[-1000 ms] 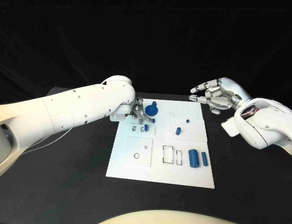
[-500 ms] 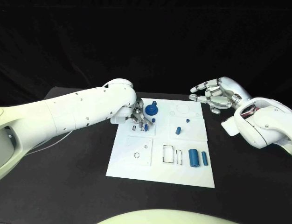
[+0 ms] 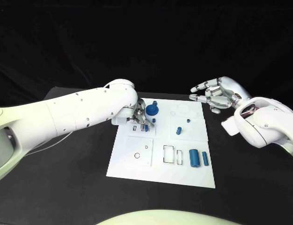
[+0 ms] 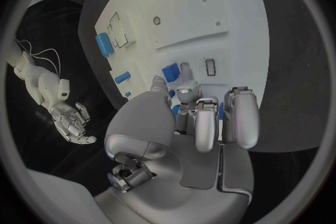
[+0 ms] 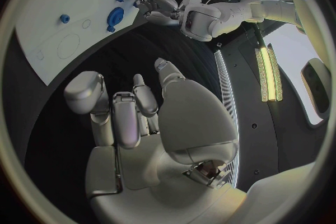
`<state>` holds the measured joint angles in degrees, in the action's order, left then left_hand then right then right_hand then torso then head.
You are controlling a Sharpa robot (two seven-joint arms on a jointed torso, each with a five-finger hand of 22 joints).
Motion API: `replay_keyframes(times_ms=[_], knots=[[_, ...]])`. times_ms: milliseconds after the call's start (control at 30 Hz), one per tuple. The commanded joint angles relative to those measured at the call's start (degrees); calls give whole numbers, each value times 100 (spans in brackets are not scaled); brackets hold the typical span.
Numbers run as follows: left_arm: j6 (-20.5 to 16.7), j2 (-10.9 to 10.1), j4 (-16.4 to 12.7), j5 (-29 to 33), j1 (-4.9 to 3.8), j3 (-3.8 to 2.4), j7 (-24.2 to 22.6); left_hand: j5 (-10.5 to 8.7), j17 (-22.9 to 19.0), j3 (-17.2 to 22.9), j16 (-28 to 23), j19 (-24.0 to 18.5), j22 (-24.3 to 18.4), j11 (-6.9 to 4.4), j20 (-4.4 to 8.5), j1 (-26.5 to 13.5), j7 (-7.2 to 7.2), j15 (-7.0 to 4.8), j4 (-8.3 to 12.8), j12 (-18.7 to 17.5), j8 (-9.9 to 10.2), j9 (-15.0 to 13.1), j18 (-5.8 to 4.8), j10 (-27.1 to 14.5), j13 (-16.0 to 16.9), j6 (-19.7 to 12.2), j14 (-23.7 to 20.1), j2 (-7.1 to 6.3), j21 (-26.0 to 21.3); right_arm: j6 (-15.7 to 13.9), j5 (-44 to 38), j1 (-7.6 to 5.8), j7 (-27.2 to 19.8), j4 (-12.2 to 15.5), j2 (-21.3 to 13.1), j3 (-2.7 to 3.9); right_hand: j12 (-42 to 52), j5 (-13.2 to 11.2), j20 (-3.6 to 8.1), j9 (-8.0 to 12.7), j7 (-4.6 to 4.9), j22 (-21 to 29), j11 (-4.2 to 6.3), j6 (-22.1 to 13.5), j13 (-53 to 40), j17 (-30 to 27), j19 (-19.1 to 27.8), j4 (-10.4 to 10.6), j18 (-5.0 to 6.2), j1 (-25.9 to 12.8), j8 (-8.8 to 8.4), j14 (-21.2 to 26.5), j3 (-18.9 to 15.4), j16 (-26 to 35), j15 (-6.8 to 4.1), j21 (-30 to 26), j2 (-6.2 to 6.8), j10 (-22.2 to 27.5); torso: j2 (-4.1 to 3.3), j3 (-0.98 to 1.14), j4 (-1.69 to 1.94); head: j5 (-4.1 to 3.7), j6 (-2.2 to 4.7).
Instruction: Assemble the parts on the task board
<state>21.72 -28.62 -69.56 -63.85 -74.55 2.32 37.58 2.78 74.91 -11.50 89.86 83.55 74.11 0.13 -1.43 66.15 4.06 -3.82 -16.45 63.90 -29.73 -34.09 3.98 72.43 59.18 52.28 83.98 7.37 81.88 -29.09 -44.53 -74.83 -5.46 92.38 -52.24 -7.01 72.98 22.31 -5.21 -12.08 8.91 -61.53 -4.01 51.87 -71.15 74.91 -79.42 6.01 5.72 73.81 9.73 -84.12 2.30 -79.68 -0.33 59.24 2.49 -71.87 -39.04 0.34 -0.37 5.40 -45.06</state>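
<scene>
Left hand barely shifted, fingers closed around a small blue part over the task board far-left area. Right hand open, idle.

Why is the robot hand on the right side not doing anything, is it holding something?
No, it is empty. The right robot hand hovers beside the task board with fingers spread and nothing between them.

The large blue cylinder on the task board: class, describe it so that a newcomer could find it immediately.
Start at the white task board on the black table. Go to its near right part, beside the outlined rectangular slots. The large blue cylinder lies there; it is thicker than the slim blue bar on its right.
</scene>
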Motion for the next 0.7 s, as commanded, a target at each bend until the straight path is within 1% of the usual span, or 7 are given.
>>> replay_keyframes(times_ms=[33, 400, 500, 633, 700], knots=[[100, -16, -44, 104, 3, -4, -11, 3, 1509, 57, 14, 87, 13, -32, 7, 22, -9, -3, 1, 23, -38, -22, -96, -18, 8, -55, 602, -29, 22, 14, -41, -1, 36, -28, 19, 4, -12, 31, -7, -6, 7, 4, -9, -45, -1, 554, 15, 6, 77, 32, 30, -248, -13, 40, -13, -20, -2, 30, -2, -2, 5, -13, 3], [117, -95, -134, 133, 3, -25, -13, 3, 1509, 74, 14, 88, 17, -33, 7, 14, -11, -3, -8, 38, -50, -37, -97, -6, 25, -52, 602, -27, 24, 32, -41, 0, 46, -74, 48, 4, -12, 31, -7, -6, 7, 4, -9, -45, -1, 554, 15, 6, 77, 32, 30, -248, -13, 40, -13, -20, -2, 30, 5, -3, 4, -10, -1], [126, -105, -139, 135, 2, -26, -12, 3, 1509, 100, 14, 89, 24, -36, 8, 28, -14, -5, -2, 40, -61, -53, -98, -4, 26, -52, 602, -27, 27, 40, -41, 0, 50, -79, 55, 3, -12, 31, -7, -6, 7, 4, -9, -45, -1, 554, 15, 6, 77, 32, 30, -248, -13, 40, -13, -20, -2, 30, -3, -5, 3, -9, 5], [121, -113, -144, 135, 2, -29, -12, 3, 1509, 273, 14, 87, 31, -42, 14, 158, -23, -13, 28, 38, -98, -125, -98, -5, 24, -84, 602, -28, 30, 53, -41, 2, 55, -96, 69, 3, -12, 39, -7, -8, 6, 20, -8, -41, 1, 550, 19, 11, 80, 29, 35, -246, -12, 46, -13, -39, -7, 30, -1, -6, 2, -9, 1], [117, -113, -145, 136, 3, -31, -13, 6, 1509, 396, 14, 87, 36, -49, 17, 271, -28, -18, 66, 31, -107, -150, -99, -11, 18, -103, 602, 4, 32, 58, -41, 3, 56, -104, 74, 3, -13, 40, -7, -8, 6, 21, -8, -41, 2, 549, 19, 11, 80, 30, 35, -246, -12, 47, -13, -40, -8, 30, -1, -6, 2, -10, 0]])
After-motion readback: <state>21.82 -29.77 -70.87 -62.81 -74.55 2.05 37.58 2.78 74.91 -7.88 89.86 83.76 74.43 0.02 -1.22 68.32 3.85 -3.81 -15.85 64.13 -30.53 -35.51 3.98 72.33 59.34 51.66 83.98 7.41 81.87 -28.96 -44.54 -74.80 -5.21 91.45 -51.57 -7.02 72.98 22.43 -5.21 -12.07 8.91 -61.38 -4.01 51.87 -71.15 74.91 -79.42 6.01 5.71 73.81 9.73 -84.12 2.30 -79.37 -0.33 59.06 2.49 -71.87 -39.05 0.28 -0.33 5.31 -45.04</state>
